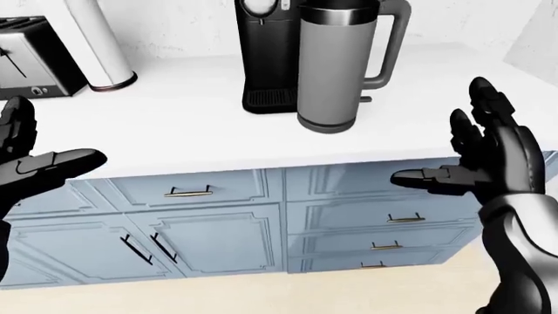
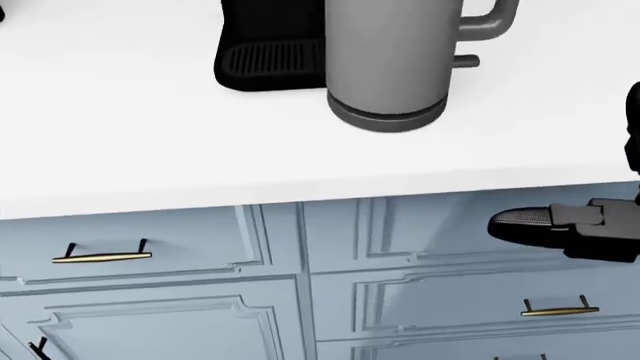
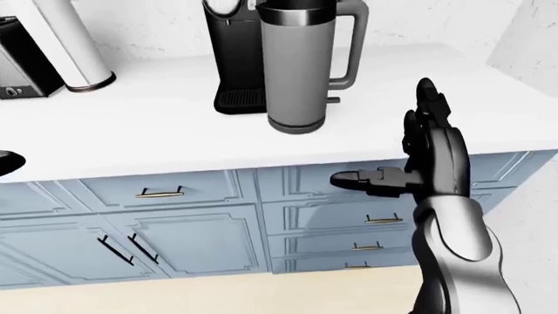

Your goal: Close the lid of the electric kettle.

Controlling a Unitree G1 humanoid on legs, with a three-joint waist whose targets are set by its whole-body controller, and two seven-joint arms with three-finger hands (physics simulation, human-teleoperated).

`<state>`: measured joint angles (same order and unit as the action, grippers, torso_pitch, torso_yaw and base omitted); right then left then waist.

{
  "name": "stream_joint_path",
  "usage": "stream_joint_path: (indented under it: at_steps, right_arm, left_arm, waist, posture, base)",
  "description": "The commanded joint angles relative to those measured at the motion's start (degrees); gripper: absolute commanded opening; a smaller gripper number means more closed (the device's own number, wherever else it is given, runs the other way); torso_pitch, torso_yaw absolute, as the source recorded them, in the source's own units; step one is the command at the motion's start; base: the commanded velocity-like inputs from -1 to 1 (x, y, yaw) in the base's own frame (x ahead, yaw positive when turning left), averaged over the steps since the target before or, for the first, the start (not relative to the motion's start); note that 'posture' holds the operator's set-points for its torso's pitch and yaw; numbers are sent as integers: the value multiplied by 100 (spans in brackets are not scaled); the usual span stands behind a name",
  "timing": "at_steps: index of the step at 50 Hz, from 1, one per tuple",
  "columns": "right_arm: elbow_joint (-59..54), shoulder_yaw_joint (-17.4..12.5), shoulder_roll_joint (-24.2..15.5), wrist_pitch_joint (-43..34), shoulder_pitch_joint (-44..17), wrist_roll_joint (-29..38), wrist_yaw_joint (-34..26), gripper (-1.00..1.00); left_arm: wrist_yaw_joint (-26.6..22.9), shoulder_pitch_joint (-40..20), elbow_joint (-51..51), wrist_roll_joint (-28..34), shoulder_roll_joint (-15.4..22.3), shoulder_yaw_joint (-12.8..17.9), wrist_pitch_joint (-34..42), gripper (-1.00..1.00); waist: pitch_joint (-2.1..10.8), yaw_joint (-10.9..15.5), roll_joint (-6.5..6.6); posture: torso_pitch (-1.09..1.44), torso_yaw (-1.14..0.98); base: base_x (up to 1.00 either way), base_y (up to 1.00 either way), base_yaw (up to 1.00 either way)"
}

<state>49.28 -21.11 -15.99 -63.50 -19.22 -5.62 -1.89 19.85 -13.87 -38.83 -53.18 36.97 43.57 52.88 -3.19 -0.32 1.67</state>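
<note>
Two dark hands hang at the near edge of the scene, both above the level of the tabletop [image 1: 174,131]: the left hand [image 1: 31,160] at the left of the left-eye view, the right hand [image 1: 484,163] at the right, each with fingers spread wide and holding nothing. Behind them runs a bank of pale blue cabinets [image 1: 218,222] with brass pulls. Further on, up on the white tabletop, stands the electric kettle [image 1: 331,65], a tall grey cylinder, upright, its long axis vertical, its handle [image 1: 388,49] turned toward the right of the view. From the right hand the kettle lies up and to the left, well apart; from the left hand it is farther still, so I judge the right hand the better placed to reach it. The kettle's top is cut off in the head view, and only its dark rim shows near the upper edge of the eye views, so the lid itself cannot be seen clearly, nor how far open it stands. Just behind the kettle, touching or nearly so, is a black coffee machine [image 1: 266,52]; farther left stand a white cylinder [image 1: 100,46] and a toaster [image 1: 26,59].
</note>
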Motion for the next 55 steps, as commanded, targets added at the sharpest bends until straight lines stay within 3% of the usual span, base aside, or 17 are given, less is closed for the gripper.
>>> stream_joint_path:
  at_steps: [1,7,9,11,12,14,20,25,26,28,34,38,41,45,48,49,55]
  right_arm:
    - [165,-1,-39,151,-111,-1,5,100]
    - [175,7,-50,148,-109,17,-1,100]
    - [134,8,-41,199,-100,22,-5,100]
    - [130,10,-42,202,-101,25,-7,100]
    - [173,10,-51,136,-119,23,-3,100]
    - [183,6,-43,129,-115,22,-4,100]
    - [85,32,-12,293,-54,56,-13,100]
    - [76,48,0,300,-57,67,3,100]
    - [72,39,4,306,-56,63,0,100]
    - [90,33,1,270,-74,57,5,100]
    - [90,27,-19,268,-85,67,7,100]
    - [133,9,-30,195,-108,50,14,100]
    - [134,34,-35,203,-113,77,39,100]
    - [133,34,-40,239,-99,98,21,100]
    - [140,35,-38,232,-99,111,17,100]
    - [106,36,-34,288,-79,120,10,100]
    - [110,32,-25,289,-71,127,6,100]
  left_arm:
    - [-21,-85,-76,25,113,89,-155,100]
    - [-56,-58,-78,55,89,92,-172,100]
    - [-47,-67,-83,36,94,114,-155,100]
    - [-64,-59,-81,58,85,99,-169,100]
    - [-53,-74,-77,49,89,104,-160,100]
    - [-70,-53,-85,70,69,97,-167,100]
    - [-34,-64,-103,26,80,119,-137,100]
    - [-85,-32,-90,93,45,89,-191,100]
    - [-96,-28,-91,106,36,83,-196,100]
    - [-88,-41,-97,90,48,105,-172,100]
    - [-83,-50,-110,78,55,118,-143,100]
    - [-53,-63,-124,49,65,127,-114,100]
    - [-52,-54,-117,46,72,131,-125,100]
    - [-41,-58,-134,18,81,123,-114,100]
    - [-27,-60,-138,10,85,119,-108,100]
    - [-29,-58,-134,10,78,118,-115,100]
    - [-82,-43,-109,92,44,78,-182,100]
  waist:
    - [75,21,-71]
    - [63,14,-60]
    - [31,-17,82]
    - [136,-34,413]
    - [110,35,271]
    - [65,22,334]
    - [72,84,66]
    - [215,156,-391]
    - [151,71,-277]
    - [108,51,-336]
    - [39,-21,-49]
    - [296,-70,373]
    - [33,48,320]
    - [-17,14,77]
    - [28,84,-300]
    - [0,78,-76]
    - [139,47,-30]
  posture:
    - [0,0]
    - [0,0]
    - [0,0]
    - [0,0]
    - [0,0]
    - [0,0]
    - [0,0]
    - [0,0]
    - [0,0]
    - [0,0]
    - [0,0]
    - [0,0]
    - [0,0]
    - [0,0]
    - [0,0]
    - [0,0]
    - [0,0]
  base:
    - [27,0,0]
    - [26,0,0]
    - [27,0,0]
    - [27,0,0]
    - [27,0,0]
    - [26,0,0]
    - [26,0,0]
    - [26,0,0]
    - [26,0,0]
    - [26,0,0]
    - [25,0,0]
    - [12,0,0]
    - [6,0,0]
    - [0,0,0]
    - [0,0,0]
    - [0,0,0]
    - [0,0,0]
